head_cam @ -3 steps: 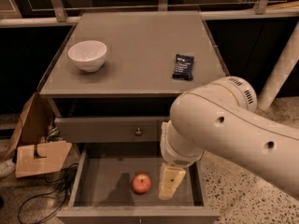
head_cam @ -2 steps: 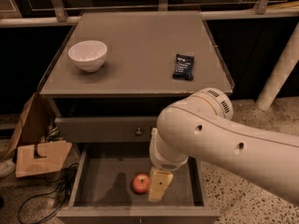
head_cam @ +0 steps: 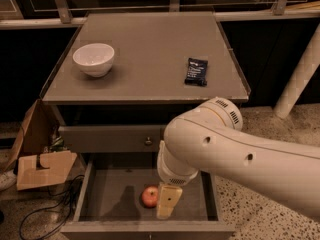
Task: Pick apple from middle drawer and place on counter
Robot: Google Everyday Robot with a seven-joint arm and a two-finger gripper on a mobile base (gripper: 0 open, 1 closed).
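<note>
The apple [head_cam: 149,196] is small and red-orange. It lies on the grey floor of the open middle drawer [head_cam: 112,194], near the front and a little right of centre. My gripper [head_cam: 167,202] hangs from the big white arm down into the drawer, right beside the apple on its right side. One pale yellowish finger [head_cam: 168,201] shows; it partly covers the apple's right edge. The counter [head_cam: 145,59] is the flat grey top of the cabinet above.
A white bowl [head_cam: 93,59] stands on the counter's left and a dark snack packet [head_cam: 196,71] on its right. The closed upper drawer front has a small knob [head_cam: 148,142]. Cardboard pieces [head_cam: 42,168] and cables lie on the floor to the left. A white post [head_cam: 300,76] stands at the right.
The arm has swung left and down. The gripper has moved from right of the apple to right against it.
</note>
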